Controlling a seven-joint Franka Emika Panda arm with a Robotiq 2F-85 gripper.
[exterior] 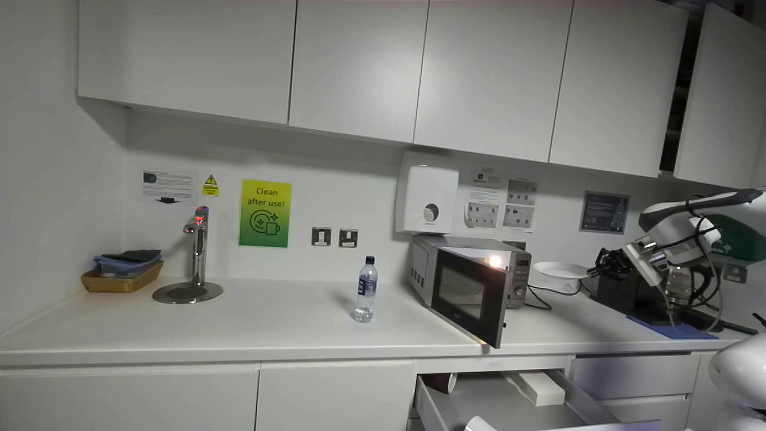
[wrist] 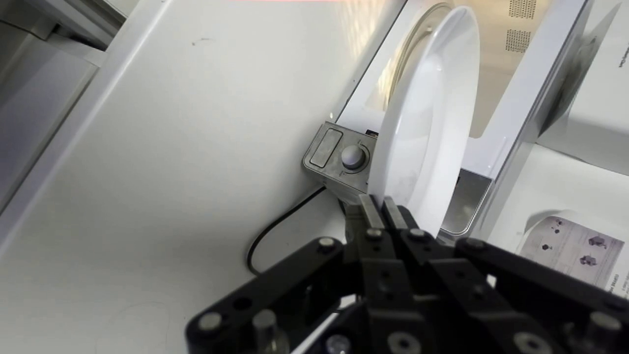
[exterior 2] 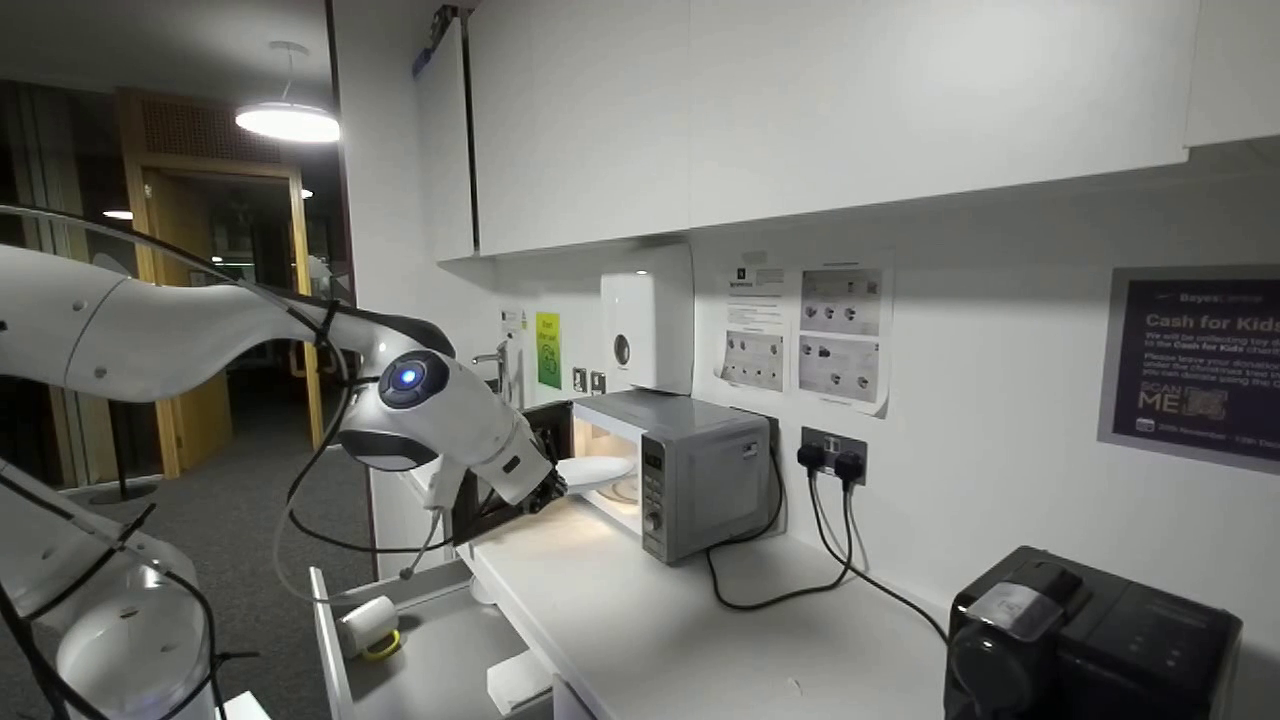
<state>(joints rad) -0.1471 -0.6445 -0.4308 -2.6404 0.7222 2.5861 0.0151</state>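
Kitchen worktop (exterior: 269,326) & fittings. On worktop: clr. plastic bottle (exterior: 366,293) w/ dk. cap, upright; chrome tap (exterior: 200,257) at rd. metal plate; tan basket (exterior: 114,284) w/ blue & blk. items, nr. side wall; blk. coffee machine (exterior 2: 1120,640). Wall-mtd.: yel.-grn. poster (exterior: 265,213) ("Clean after use!"), wht. dispenser (exterior: 428,194), two switch plates (exterior: 321,236), printed sheets (exterior 2: 840,330). Above: wht. cupboards (exterior: 353,72). Below: pulled-out drawer (exterior 2: 450,630) cont. wht. mug (exterior 2: 367,625) w/ yel. handle, lying on its side, & wht. block (exterior 2: 518,682). Bkgd., in an exterior view: lit ceiling lamp (exterior 2: 289,123).
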